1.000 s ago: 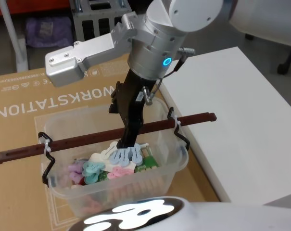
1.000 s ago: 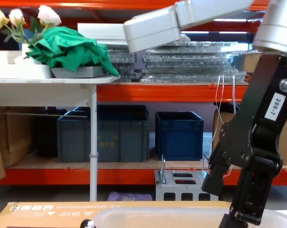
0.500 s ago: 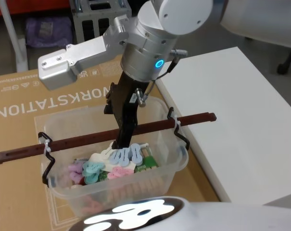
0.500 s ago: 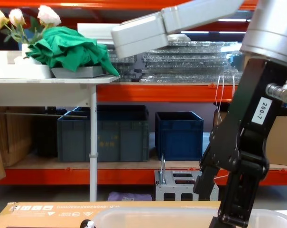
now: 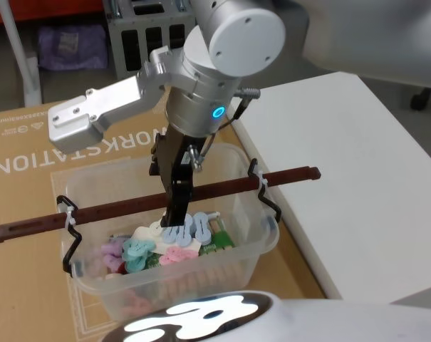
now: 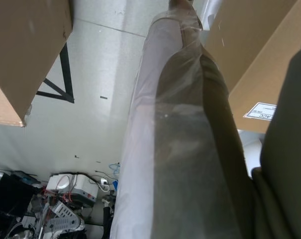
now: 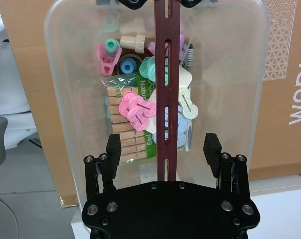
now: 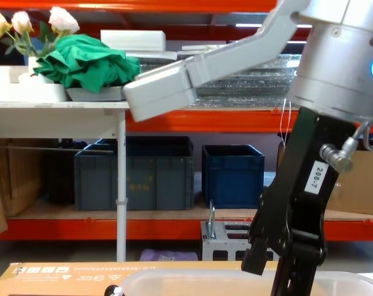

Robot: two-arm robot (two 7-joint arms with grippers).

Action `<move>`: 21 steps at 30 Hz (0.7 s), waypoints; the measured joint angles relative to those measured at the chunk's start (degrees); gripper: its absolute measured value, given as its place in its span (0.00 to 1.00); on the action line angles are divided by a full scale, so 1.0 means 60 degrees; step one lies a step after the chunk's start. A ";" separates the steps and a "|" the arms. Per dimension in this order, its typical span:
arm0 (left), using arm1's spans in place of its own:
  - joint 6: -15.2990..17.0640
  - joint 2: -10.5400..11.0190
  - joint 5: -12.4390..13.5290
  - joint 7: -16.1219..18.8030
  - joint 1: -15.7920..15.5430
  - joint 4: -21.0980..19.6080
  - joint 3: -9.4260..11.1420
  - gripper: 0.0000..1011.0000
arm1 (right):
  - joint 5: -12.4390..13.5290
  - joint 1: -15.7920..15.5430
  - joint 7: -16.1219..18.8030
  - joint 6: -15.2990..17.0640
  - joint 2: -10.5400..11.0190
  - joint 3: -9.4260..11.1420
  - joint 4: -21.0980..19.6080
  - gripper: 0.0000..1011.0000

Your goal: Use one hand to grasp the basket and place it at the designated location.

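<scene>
I have the right gripper [image 7: 163, 143] spread wide astride the handle [image 5: 229, 187] of the basket [image 5: 265, 246], clips [image 5: 138, 248] beneath, on cardboard [image 5: 30, 142] reading "WORKSTATION" beside a white table [image 5: 343, 157]; its tag [image 8: 314, 179] reads "200-7".

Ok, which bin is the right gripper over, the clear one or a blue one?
The frosted clear basket with the reddish-brown bar handle; the right gripper hangs open astride that bar. The dark blue crates sit shelved behind.
</scene>
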 joint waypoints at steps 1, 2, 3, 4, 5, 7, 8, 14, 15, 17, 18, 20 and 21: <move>0.0000 0.0001 0.0001 0.0000 0.0000 0.0000 -0.0001 0.00 | -0.0059 -0.0008 -0.0027 0.0006 -0.0018 -0.0035 0.0013 0.99; 0.0000 0.0000 0.0000 0.0000 0.0000 0.0000 0.0000 0.00 | -0.0091 -0.0011 -0.0045 0.0007 -0.0027 -0.0053 0.0022 0.99; 0.0000 0.0000 0.0000 0.0000 0.0000 -0.0001 -0.0001 0.00 | -0.0145 -0.0017 -0.0071 0.0007 -0.0042 -0.0084 0.0039 0.99; 0.0000 0.0001 -0.0001 0.0000 0.0000 0.0000 0.0000 0.00 | -0.0158 -0.0018 -0.0078 0.0007 -0.0047 -0.0095 0.0044 0.99; 0.0000 0.0001 0.0000 0.0000 0.0000 0.0000 0.0000 0.00 | -0.0195 -0.0026 -0.0090 0.0007 -0.0054 -0.0115 0.0058 0.99; 0.0000 0.0000 0.0000 0.0000 0.0000 0.0003 0.0000 0.00 | -0.0260 -0.0045 -0.0112 0.0007 -0.0056 -0.0158 0.0093 0.99; 0.0000 0.0001 0.0000 0.0000 0.0000 0.0001 -0.0001 0.00 | -0.0300 -0.0058 -0.0128 0.0007 -0.0058 -0.0189 0.0116 0.99; 0.0001 0.0001 0.0000 0.0000 0.0000 0.0000 0.0000 0.00 | -0.0484 -0.0104 -0.0156 0.0007 -0.0077 -0.0313 0.0168 0.99; 0.0001 0.0001 0.0000 0.0000 0.0000 0.0000 0.0000 0.00 | -0.0503 -0.0107 -0.0157 0.0007 -0.0079 -0.0322 0.0171 0.99; 0.0000 0.0000 0.0000 0.0000 0.0000 0.0000 -0.0001 0.00 | -0.0536 -0.0112 -0.0159 0.0008 -0.0084 -0.0350 0.0179 0.99; 0.0001 0.0001 0.0000 0.0000 0.0000 0.0000 0.0000 0.00 | -0.0555 -0.0115 -0.0159 0.0012 -0.0089 -0.0368 0.0187 0.99; 0.0000 0.0000 0.0000 0.0000 0.0000 0.0000 0.0000 0.00 | -0.0585 -0.0123 -0.0152 0.0022 -0.0101 -0.0397 0.0198 0.99; 0.0000 0.0001 0.0000 0.0000 0.0000 0.0000 -0.0001 0.00 | -0.0613 -0.0130 -0.0145 0.0033 -0.0113 -0.0427 0.0212 0.99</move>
